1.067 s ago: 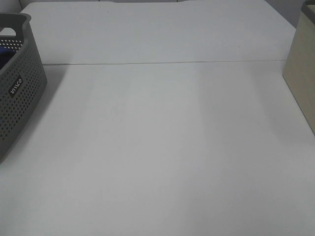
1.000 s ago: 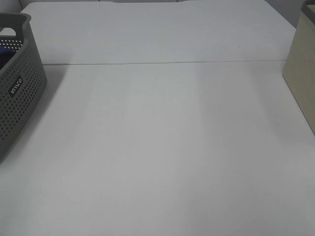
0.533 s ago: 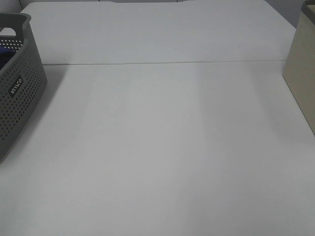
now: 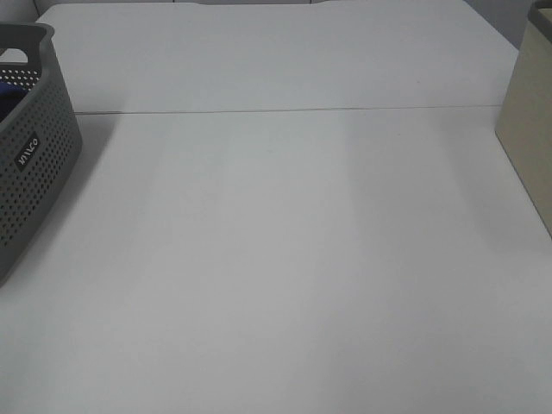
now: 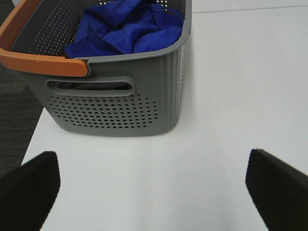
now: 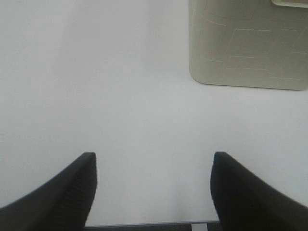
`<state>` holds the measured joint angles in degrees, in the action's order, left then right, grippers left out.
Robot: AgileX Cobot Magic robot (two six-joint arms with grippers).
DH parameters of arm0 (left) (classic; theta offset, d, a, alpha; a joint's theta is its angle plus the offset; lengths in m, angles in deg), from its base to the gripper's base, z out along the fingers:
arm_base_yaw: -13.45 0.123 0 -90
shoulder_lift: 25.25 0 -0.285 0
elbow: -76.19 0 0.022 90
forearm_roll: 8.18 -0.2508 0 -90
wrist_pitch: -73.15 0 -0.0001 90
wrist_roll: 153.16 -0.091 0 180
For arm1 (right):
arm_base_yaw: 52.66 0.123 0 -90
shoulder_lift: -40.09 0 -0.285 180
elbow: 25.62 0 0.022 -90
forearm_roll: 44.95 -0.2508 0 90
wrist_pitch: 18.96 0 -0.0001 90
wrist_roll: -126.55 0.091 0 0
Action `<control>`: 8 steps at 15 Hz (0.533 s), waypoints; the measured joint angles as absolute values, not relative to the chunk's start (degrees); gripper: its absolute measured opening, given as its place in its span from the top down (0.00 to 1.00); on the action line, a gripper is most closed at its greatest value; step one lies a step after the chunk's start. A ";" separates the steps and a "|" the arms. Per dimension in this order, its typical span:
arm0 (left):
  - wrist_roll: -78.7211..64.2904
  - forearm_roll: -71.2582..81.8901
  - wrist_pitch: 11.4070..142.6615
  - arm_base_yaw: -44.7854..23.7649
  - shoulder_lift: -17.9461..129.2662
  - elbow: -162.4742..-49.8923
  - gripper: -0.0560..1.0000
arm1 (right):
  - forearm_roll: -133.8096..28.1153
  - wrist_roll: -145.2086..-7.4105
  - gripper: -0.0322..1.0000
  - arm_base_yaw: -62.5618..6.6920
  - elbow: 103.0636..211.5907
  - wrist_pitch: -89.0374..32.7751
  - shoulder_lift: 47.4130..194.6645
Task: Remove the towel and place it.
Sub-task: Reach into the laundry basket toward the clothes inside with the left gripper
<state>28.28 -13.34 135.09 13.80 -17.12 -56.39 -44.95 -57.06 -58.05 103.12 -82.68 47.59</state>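
The royal-blue towel (image 5: 127,29) lies crumpled inside the grey perforated basket (image 5: 115,110), which has an orange handle (image 5: 33,57). In the high view only the basket's side (image 4: 34,164) shows at the left edge, with a sliver of blue towel (image 4: 7,95) inside. My left gripper (image 5: 154,185) is open and empty, hovering over the white table short of the basket's near wall. My right gripper (image 6: 153,187) is open and empty over bare table. Neither arm shows in the high view.
A beige container (image 4: 530,121) stands at the table's right edge; it also shows in the right wrist view (image 6: 248,43). The white table (image 4: 285,241) has a seam across its far part. Dark floor (image 5: 14,101) lies beyond the table edge beside the basket.
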 joint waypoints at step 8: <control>28.28 -13.40 135.09 13.80 -17.75 -56.39 0.02 | -44.95 -57.06 0.32 -58.05 103.12 -82.68 47.59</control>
